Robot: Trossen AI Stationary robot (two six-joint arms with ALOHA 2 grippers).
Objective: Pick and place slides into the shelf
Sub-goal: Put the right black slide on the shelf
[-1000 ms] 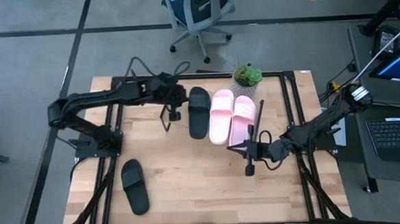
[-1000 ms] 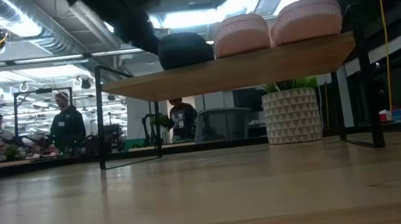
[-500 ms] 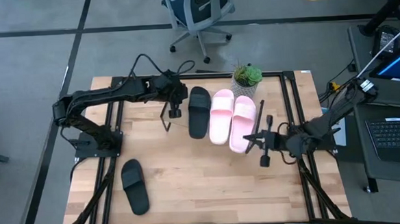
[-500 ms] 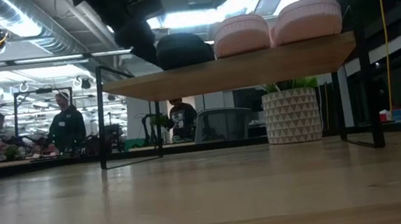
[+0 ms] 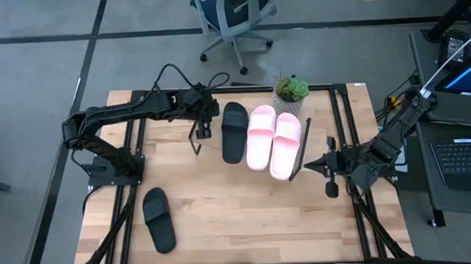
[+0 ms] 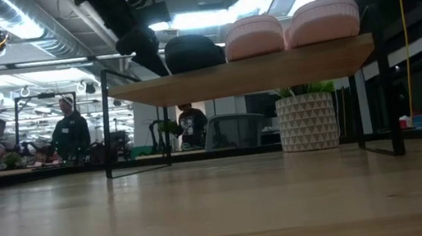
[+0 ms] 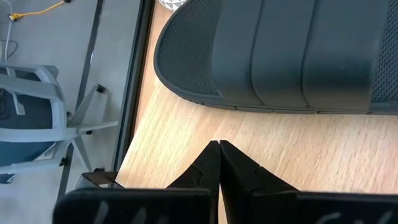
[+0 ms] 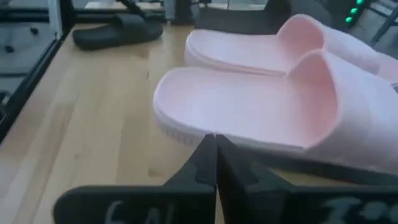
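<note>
Lying alone near the front left corner of the light wooden desk (image 5: 224, 221), the last matte black open-toe slide sandal (image 5: 158, 219) was the only one not yet on the low wooden-topped shelf with thin black legs (image 6: 247, 70). Its long axis ran roughly front to back, slightly angled. The other matte black slide (image 5: 234, 130) and the two pale pink slides (image 5: 273, 142) sat side by side on the shelf board toward the back of the desk.

Left tool (image 5: 204, 127) hovered just left of the shelved black slide, fingers together and holding nothing (confirmed in left wrist view (image 7: 219, 163)). The loose slide lay well apart from it, toward the front edge on the left arm's own side.

Right tool (image 5: 330, 175) sat near the right edge, beside the pink pair, fingers likewise together and empty (image 8: 214, 152). Judgement: left arm is clearly nearer and better placed for the remaining pick.

Change over the last second: right tool had drawn back from the pink slides toward the right edge; left tool barely shifted. Slides unmoved.
</note>
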